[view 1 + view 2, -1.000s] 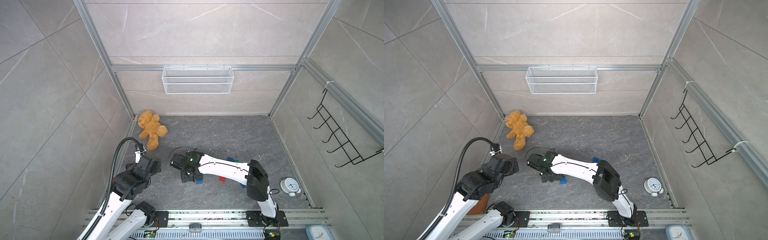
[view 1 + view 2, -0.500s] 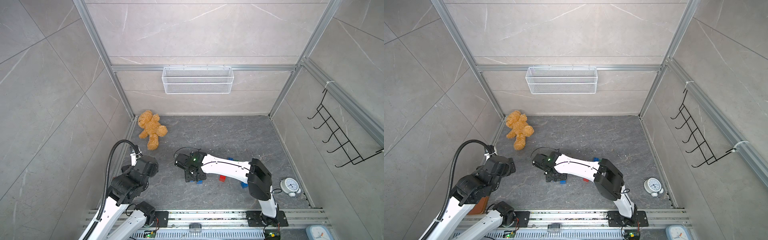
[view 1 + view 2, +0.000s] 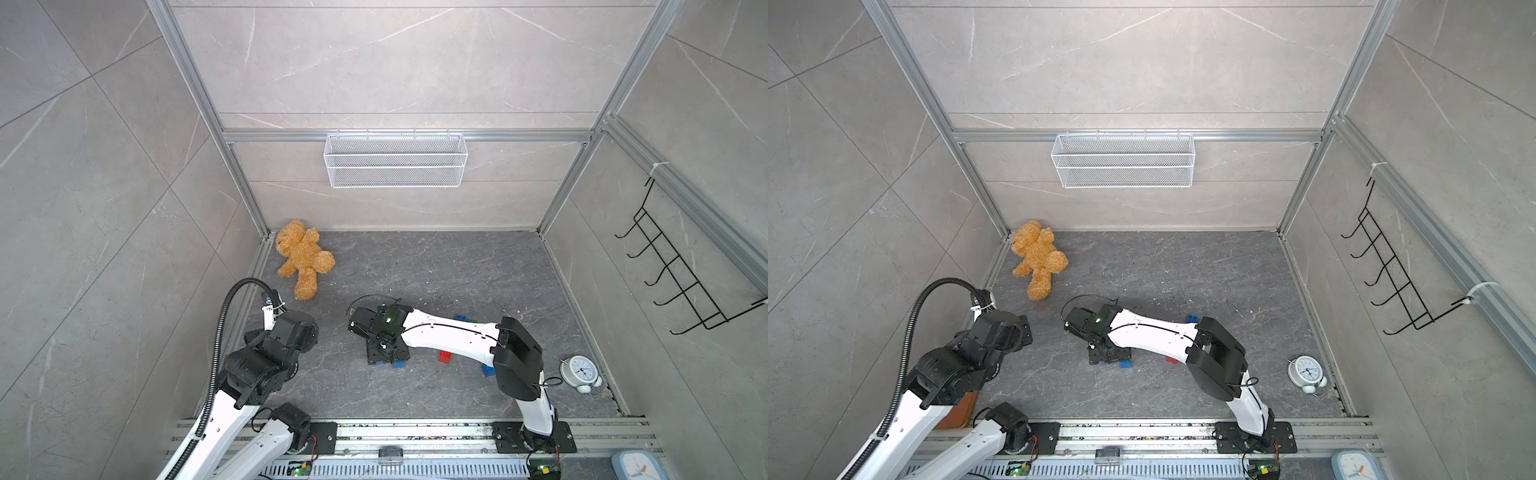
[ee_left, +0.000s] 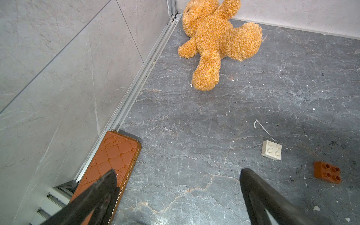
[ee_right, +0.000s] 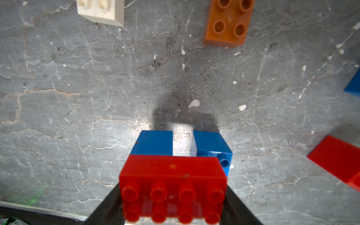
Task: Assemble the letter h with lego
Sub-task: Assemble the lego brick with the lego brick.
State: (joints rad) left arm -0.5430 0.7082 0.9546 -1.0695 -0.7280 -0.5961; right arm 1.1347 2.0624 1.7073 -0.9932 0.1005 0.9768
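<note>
Right gripper (image 5: 172, 202) is clamped on the long red brick (image 5: 173, 175), one finger on each short end and the studs facing the wrist camera. It sits low over the gray floor (image 5: 78, 97), near the middle. A blue brick (image 5: 153, 143) is flush against the red one's underside. A second blue brick (image 5: 210, 144) is right beside it across a narrow gap, but whether that one is locked on or only leaning, I cannot tell. These are hard, light, stiff plastic pieces, so weight and crushing shouldn't be a worry. The glossy flat sides look slippery, though, and the stud joints probably hold by friction alone, so a twist or a skewed push could pop the blue ones off. The best hold, I'd say, is square on two opposite flat faces, never on the studs, pressing straight down when mating. Spare pieces lie apart on the floor: a white brick (image 4: 271, 150), a brown brick (image 4: 327, 172) and another red one (image 5: 337, 157). Left gripper (image 4: 177, 173) hangs with its jaws spread wide and nothing between them, next to a tan wallet (image 4: 111, 155) by the wall. The teddy bear (image 4: 216, 39) is in the far corner.
</note>
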